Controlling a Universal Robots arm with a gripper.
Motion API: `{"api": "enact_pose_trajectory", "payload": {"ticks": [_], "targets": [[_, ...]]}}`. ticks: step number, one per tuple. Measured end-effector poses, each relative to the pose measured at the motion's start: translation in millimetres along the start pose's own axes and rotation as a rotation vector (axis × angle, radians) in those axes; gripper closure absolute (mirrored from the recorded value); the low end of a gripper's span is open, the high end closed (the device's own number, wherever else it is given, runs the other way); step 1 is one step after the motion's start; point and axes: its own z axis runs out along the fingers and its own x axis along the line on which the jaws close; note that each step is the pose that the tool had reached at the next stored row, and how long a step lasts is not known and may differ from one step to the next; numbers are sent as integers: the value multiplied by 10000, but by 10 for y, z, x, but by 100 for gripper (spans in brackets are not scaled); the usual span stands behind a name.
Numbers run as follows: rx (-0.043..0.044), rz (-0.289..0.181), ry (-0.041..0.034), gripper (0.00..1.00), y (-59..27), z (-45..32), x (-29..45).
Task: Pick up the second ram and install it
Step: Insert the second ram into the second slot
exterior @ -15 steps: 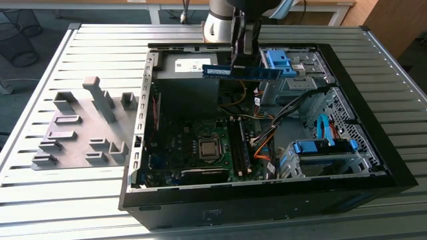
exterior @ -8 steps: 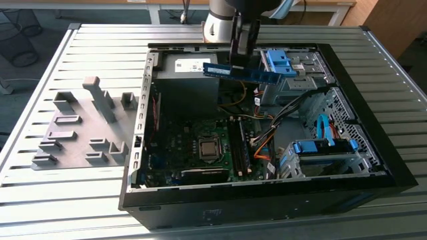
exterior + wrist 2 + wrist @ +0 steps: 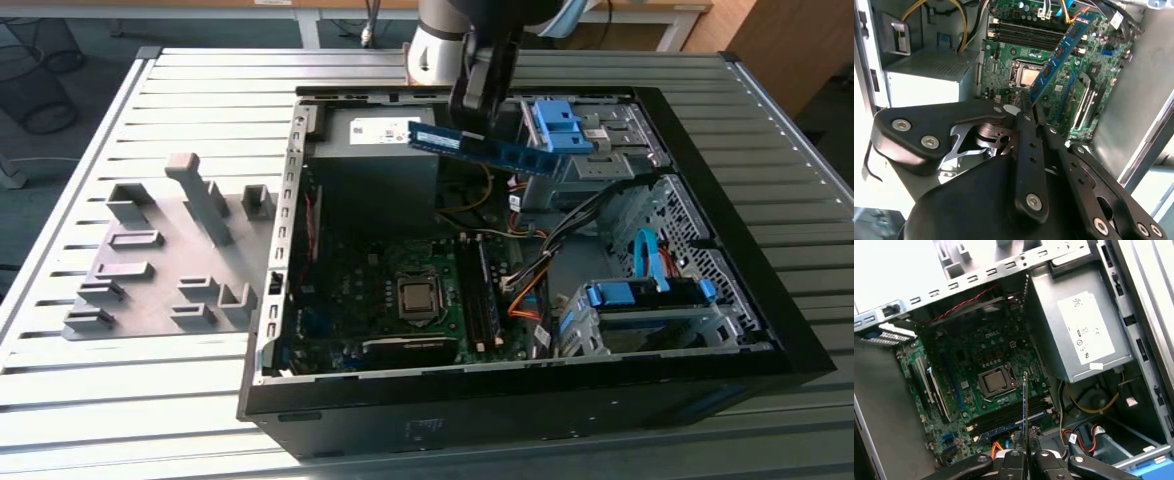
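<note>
The second ram (image 3: 487,148) is gripped near its middle by the closed fingers (image 3: 1030,150) of the gripper (image 3: 470,128) and is held in the air over the open computer case (image 3: 534,385), apart from the board below. Around it are found a grey power supply (image 3: 380,135) and a blue drive bracket (image 3: 561,125). Lower down lies the motherboard (image 3: 380,310) with its processor socket (image 3: 418,297) and memory slots (image 3: 478,300). A bundle of orange and black cables (image 3: 527,290) is seen just beside those slots.

In the second wrist view the strip (image 3: 1059,55) is shown on its flat face, dark chips visible, reaching out from the gripper (image 3: 1030,100) above the socket (image 3: 1024,76). In the first wrist view it (image 3: 1024,400) is seen edge-on as 1 thin line rising from the gripper (image 3: 1025,442), between the socket (image 3: 997,381) and the power supply (image 3: 1084,330).

The case is laid on a slatted grey metal bench (image 3: 134,410). A grey tray of holder blocks (image 3: 147,270) is set at the exterior view's left of the case. Dark floor (image 3: 54,40) and a wooden cabinet (image 3: 787,40) are seen beyond.
</note>
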Motion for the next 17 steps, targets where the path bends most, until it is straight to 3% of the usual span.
{"api": "enact_pose_trajectory", "payload": {"ticks": [17], "targets": [[39,2527,-19,86,0,26,0]]}}
